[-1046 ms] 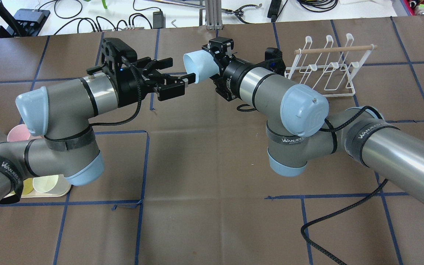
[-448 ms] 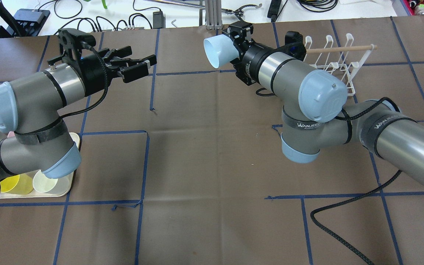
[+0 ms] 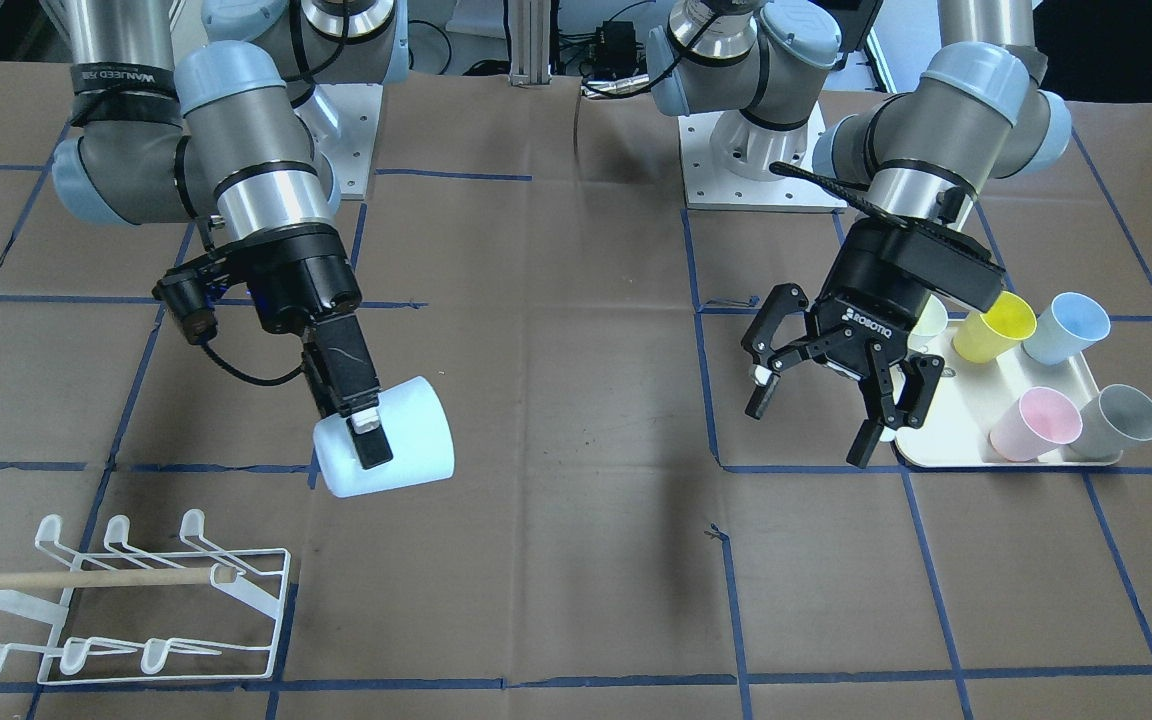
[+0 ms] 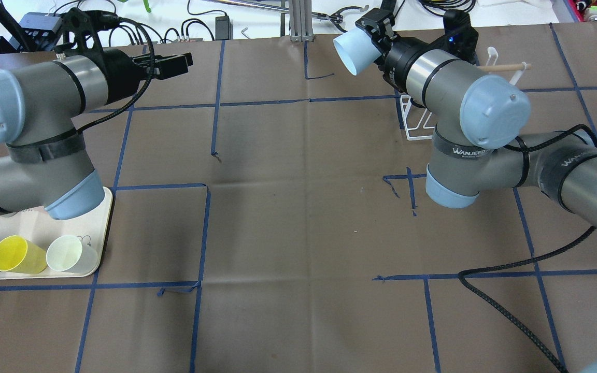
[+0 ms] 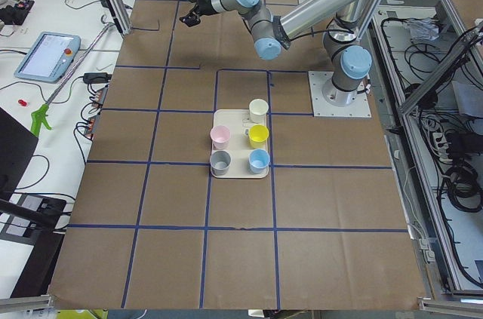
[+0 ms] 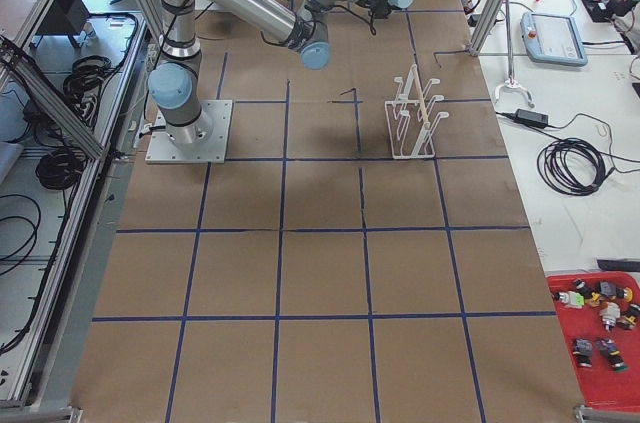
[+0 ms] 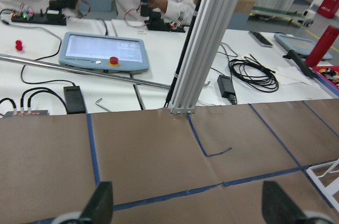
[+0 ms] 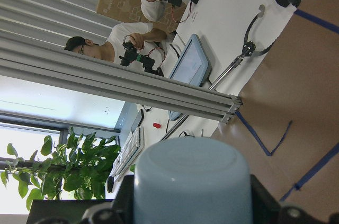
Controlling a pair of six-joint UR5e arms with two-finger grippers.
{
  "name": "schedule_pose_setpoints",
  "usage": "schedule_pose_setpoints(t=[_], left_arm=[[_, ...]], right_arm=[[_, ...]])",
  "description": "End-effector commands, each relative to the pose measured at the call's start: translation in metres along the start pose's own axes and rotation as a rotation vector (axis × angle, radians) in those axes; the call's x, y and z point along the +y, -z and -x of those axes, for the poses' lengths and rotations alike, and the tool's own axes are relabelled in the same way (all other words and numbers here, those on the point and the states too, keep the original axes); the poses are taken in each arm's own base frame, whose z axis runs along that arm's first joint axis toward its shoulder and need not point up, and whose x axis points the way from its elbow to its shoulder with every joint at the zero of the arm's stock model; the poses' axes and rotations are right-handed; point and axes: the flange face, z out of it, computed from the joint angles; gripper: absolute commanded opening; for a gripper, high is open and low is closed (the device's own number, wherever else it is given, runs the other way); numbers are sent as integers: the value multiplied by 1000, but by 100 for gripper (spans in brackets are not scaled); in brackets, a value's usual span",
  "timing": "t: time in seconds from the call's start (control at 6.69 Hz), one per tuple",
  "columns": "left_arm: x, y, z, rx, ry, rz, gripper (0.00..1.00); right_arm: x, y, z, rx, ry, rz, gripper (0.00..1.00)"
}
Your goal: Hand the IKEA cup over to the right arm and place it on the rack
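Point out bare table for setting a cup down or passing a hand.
Bare: the centre, between the blue cup in the right gripper and the open left gripper; the strip from rack to tray. Crowded: the tray, with five cups.

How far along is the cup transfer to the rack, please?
Done: the handover. The right hand grips the cup, and the left hand is open and empty. In hand: the cup is held aloft, apart from the rack. Left: placing it on the rack.
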Motion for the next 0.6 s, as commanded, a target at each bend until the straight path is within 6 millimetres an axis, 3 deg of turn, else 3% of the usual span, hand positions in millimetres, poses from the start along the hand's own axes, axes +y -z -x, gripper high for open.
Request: schedule_pose_setpoints(t=[0.0,0.15,0.45], left_arm=[[-47,-8,-31,-201,39,264,100],[-65,-1,-50,-260,68,427,100],[-72,28,-54,-314,123,762,100]], right_arm=[[-44,-12,-22,40,305,-60,11],[-67,-11,-29,59,468,-90,11],[-100,-31,-46,61,731,-159,11]])
